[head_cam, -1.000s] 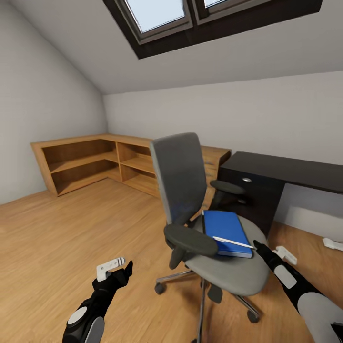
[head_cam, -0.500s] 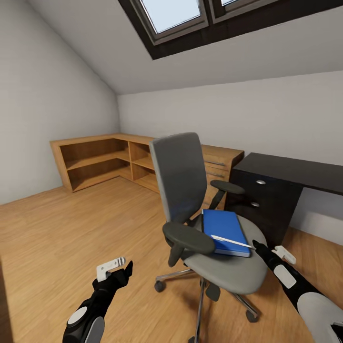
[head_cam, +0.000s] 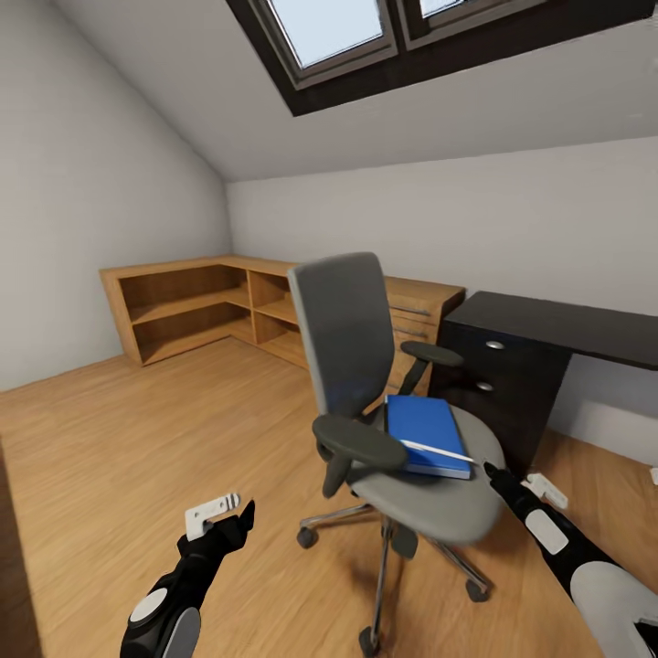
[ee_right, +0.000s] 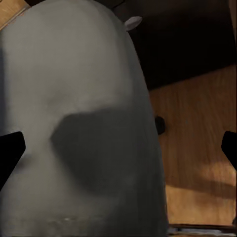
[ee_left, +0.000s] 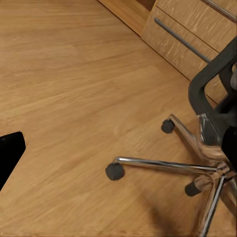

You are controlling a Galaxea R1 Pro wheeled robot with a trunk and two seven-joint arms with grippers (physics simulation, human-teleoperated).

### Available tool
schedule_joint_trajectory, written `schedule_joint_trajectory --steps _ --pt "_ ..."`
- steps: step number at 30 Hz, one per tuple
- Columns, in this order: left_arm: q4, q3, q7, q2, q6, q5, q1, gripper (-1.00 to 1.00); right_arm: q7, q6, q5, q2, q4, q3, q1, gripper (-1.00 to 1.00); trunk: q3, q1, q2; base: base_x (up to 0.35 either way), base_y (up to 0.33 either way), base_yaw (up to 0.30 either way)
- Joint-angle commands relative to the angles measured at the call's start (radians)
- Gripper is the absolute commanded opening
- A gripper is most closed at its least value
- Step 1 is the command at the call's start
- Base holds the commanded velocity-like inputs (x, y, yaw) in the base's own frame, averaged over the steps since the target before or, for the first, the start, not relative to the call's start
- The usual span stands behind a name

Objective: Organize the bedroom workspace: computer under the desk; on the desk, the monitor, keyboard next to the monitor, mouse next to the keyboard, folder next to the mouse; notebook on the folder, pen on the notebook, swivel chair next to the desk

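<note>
Two arms of mine reach into the head view over a floor of warm, straight-grained wood planks (head_cam: pixel 110 439). My left gripper (head_cam: pixel 224 514) sits at about 7 o'clock, its white and black fingers spread apart with nothing between them. My right gripper (head_cam: pixel 514 484) sits at about 4 o'clock, one dark fingertip just beside the seat edge; from here I cannot tell whether it is released or clenched. At the middle stands the swivel chair (head_cam: pixel 366 366): matte grey padded back and rounded seat, smooth black armrests, shiny chrome star base on dark casters. On its seat lies the folder (head_cam: pixel 422 429), flat, bright blue and rectangular, and across its near edge lies the pen (head_cam: pixel 437 451), a thin white stick. At 3 o'clock is the table (head_cam: pixel 557 324), a glossy black top over a black drawer unit with round knobs. At 10 o'clock a light wooden shelf unit (head_cam: pixel 192 306) wraps the corner under plain white sloped walls and a dark-framed skylight (head_cam: pixel 366 37).

Left wrist view: the same plank floor, chrome legs of the chair base (ee_left: pixel 197 163) with black casters, and pale wooden drawer fronts behind.

Right wrist view: the smooth grey seat (ee_right: pixel 79 123) fills most of it, my black fingertips (ee_right: pixel 9 148) standing wide at either edge, holding nothing.
</note>
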Motion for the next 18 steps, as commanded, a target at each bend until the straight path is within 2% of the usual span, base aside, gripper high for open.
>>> schedule_joint_trajectory --steps 1,4,12,18 --pt "-0.001 -0.001 0.009 0.000 0.003 0.011 -0.001 1.00 0.005 -0.001 -0.010 0.000 0.002 0.002 0.000 1.00 -0.001 -0.001 0.000 -0.324 0.000 0.000" --pt "-0.001 -0.001 0.009 0.000 0.003 0.011 0.000 1.00 0.005 -0.001 -0.010 0.000 0.001 0.001 0.000 1.00 -0.001 -0.001 0.000 -0.078 0.000 0.000" --pt "-0.001 -0.001 0.008 0.000 0.003 0.011 -0.001 1.00 0.005 -0.003 -0.010 0.000 0.001 0.001 0.000 1.00 -0.001 -0.001 0.000 -0.281 0.000 0.000" --pt "-0.001 -0.001 0.008 0.000 0.003 0.011 0.000 1.00 0.004 -0.003 -0.011 0.001 0.001 0.001 0.000 1.00 -0.001 -0.001 0.000 -0.052 0.000 0.134"
